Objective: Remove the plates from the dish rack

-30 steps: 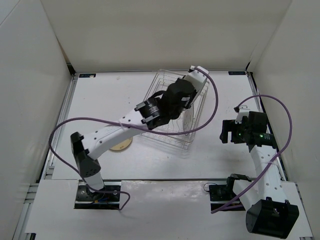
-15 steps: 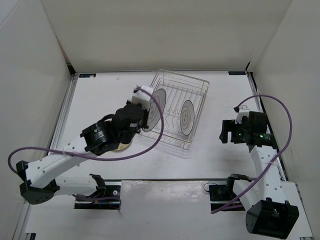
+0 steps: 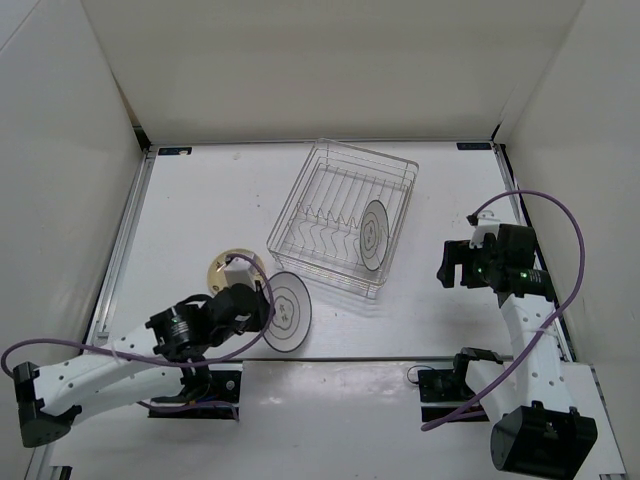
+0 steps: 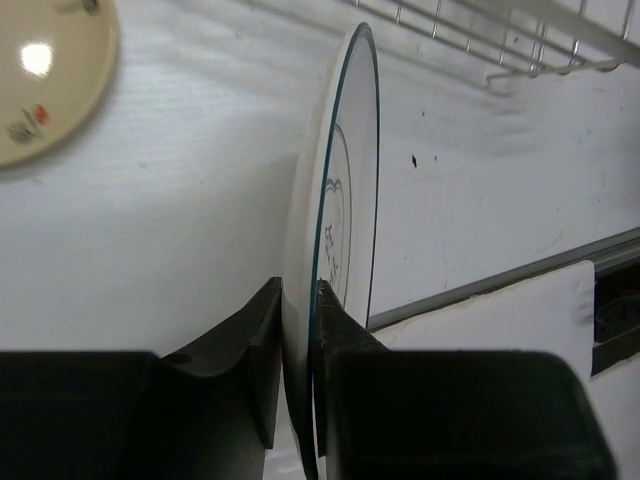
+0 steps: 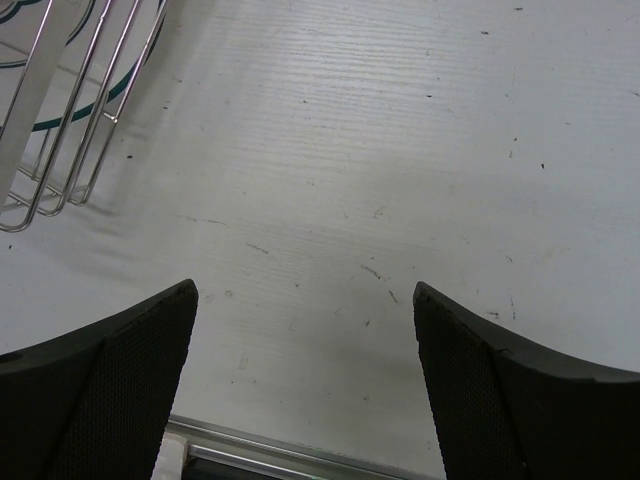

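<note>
White worktop (image 3: 200,200): left gripper (image 3: 256,304), jaws pinching a white plate (image 3: 287,314) near the tan plate (image 3: 220,267); right gripper (image 5: 304,290), jaws wide, empty.

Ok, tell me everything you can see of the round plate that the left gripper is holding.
The round, shiny white plate looks glassy, with a greenish edge, a raised rim and a faint line motif at its centre. It is outside the silver wire dish rack, over the white table beside the flat-lying tan plate, its decorated face towards the overhead camera. The left gripper pinches its rim, one finger on each face. Table contact: cannot tell.
</note>
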Robot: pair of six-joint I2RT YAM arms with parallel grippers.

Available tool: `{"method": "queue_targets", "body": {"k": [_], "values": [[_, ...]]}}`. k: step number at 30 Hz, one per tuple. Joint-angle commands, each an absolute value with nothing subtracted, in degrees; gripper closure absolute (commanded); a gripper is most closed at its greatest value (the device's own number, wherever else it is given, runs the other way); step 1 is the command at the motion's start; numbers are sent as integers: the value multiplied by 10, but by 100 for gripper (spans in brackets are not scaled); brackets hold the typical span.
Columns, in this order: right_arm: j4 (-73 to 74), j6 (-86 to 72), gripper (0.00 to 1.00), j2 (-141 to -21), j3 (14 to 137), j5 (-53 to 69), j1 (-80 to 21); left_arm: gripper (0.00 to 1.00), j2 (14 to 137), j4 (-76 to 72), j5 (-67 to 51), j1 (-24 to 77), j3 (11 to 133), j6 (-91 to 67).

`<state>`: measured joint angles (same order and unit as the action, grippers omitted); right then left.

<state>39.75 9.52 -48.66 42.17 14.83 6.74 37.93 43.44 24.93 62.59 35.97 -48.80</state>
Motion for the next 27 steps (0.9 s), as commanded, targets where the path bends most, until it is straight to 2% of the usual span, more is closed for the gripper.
{"method": "queue_targets", "body": {"k": [1, 6, 11, 15, 17, 19, 21, 25, 26, 27], "values": [[401, 105, 10, -480, 423, 164, 67, 100, 408, 319, 171, 612, 323, -577], [403, 106, 10, -479, 421, 164, 68, 100, 466, 255, 61, 560, 268, -603], [403, 106, 10, -476, 420, 161, 69, 100, 539, 126, -69, 461, 198, -642], [403, 103, 10, -477, 420, 152, 68, 97, 590, 96, -103, 439, 192, -637], [400, 100, 10, -478, 420, 147, 69, 79, 615, 90, -112, 427, 191, -628], [399, 97, 10, -481, 421, 142, 68, 71, 635, 82, -122, 422, 192, -624], [398, 92, 10, -484, 424, 140, 69, 55, 651, 78, -131, 412, 194, -614], [403, 80, 10, -504, 430, 139, 69, 34, 673, 83, -135, 409, 192, -606], [403, 79, 10, -506, 434, 138, 68, 24, 678, 89, -135, 409, 193, -605], [403, 76, 10, -515, 436, 139, 68, 20, 679, 96, -135, 409, 194, -603]]}}
